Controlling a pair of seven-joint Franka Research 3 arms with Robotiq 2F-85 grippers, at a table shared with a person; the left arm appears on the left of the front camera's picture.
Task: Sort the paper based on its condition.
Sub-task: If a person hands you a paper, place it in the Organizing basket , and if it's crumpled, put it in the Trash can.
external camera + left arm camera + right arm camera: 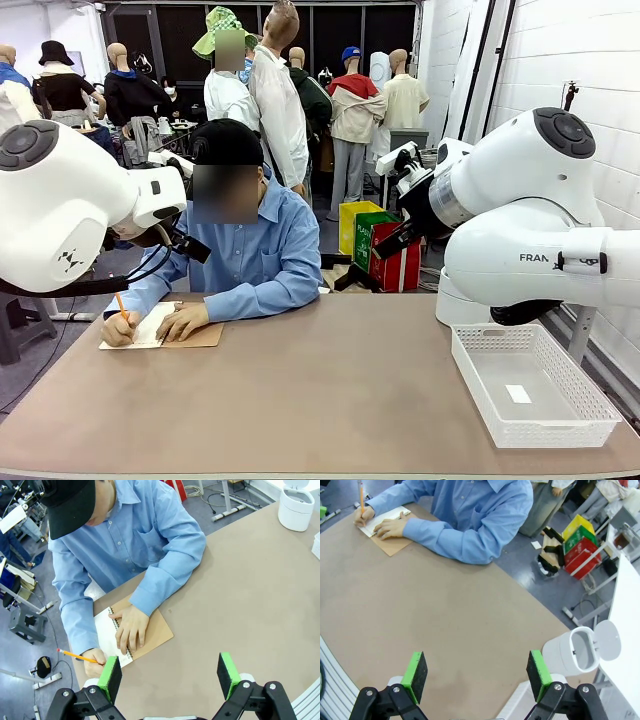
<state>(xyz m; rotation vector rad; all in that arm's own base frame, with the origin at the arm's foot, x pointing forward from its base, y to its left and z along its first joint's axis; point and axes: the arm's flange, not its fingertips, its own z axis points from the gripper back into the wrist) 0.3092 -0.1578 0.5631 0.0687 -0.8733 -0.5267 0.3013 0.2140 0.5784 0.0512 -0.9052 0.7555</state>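
While the person at the far side writes in the spiral notebook (205, 338) with a pencil (75, 655), neither arm has anything to act on. The left gripper (169, 672) hangs above the table (320, 400) near the notebook, its fingers spread wide and empty. The right gripper (476, 672) hangs over the bare middle of the table, well apart from the person, its fingers just as wide and holding nothing.

The paper (148, 332) to be seen is the white page open in the notebook, at the far left of the table. The writing hand (120, 328) rests on it, and the other hand (185, 322) lies flat across the spiral and the brown cover. A white basket (470, 380) stands at the near right beside the right arm's base, with a tiny white tag (518, 394) on its floor.

By my judgement the sorting proper has not begun — this is the preparing step, and a sheet must first come free of the notebook and be laid or offered within reach. The next move then calls for reading the sheet's condition, choosing the nearer arm, and closing the fingers on an edge. A thin sheet flat on the table gives little to pinch, so a lifted corner or a hand-over would be the easier take.
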